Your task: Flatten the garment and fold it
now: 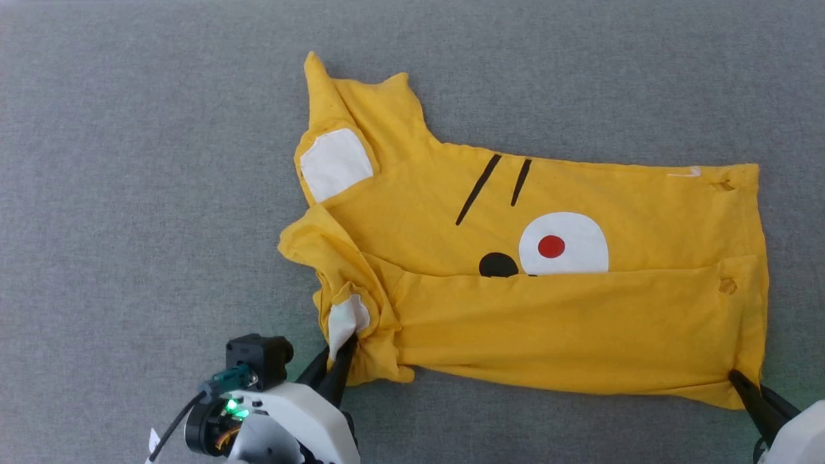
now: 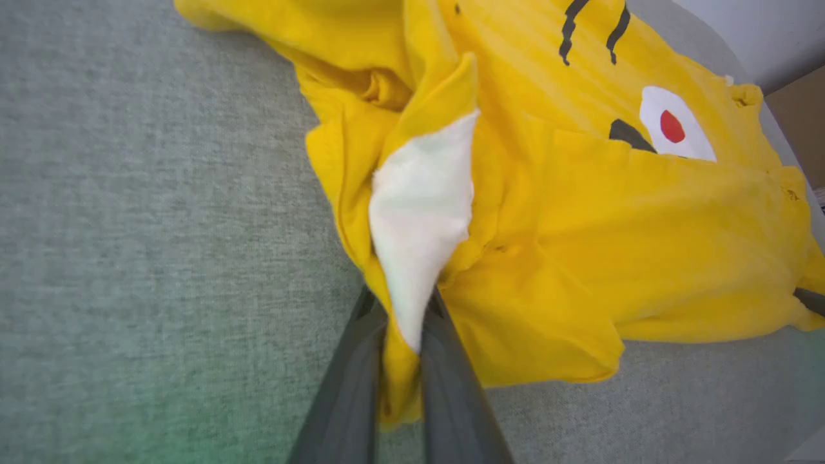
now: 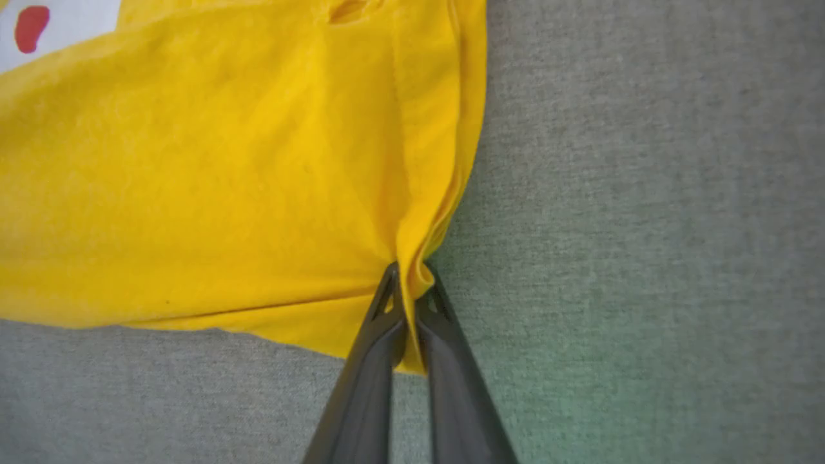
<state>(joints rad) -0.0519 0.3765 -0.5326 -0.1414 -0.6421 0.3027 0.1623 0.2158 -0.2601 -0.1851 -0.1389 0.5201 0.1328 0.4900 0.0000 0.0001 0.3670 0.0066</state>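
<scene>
The garment [image 1: 515, 303], a bright yellow T-shirt with a tiger face, lies across the grey surface with its near edge folded up over the print. A white ear patch [image 1: 335, 164] shows on its far left sleeve. My left gripper [image 1: 345, 351] is shut on the bunched near-left sleeve, pinching yellow cloth and a white patch [image 2: 419, 212]; the garment [image 2: 644, 245] spreads beyond my left gripper [image 2: 403, 322]. My right gripper [image 1: 738, 380] is shut on the near-right corner of the hem. In the right wrist view my right gripper [image 3: 407, 283] clamps a fold of the garment [image 3: 225, 180].
Grey fabric-covered table [image 1: 129, 193] runs all around the shirt. A rounded table edge with a pale wall and brown floor beyond shows at the upper right of the left wrist view [image 2: 793, 96].
</scene>
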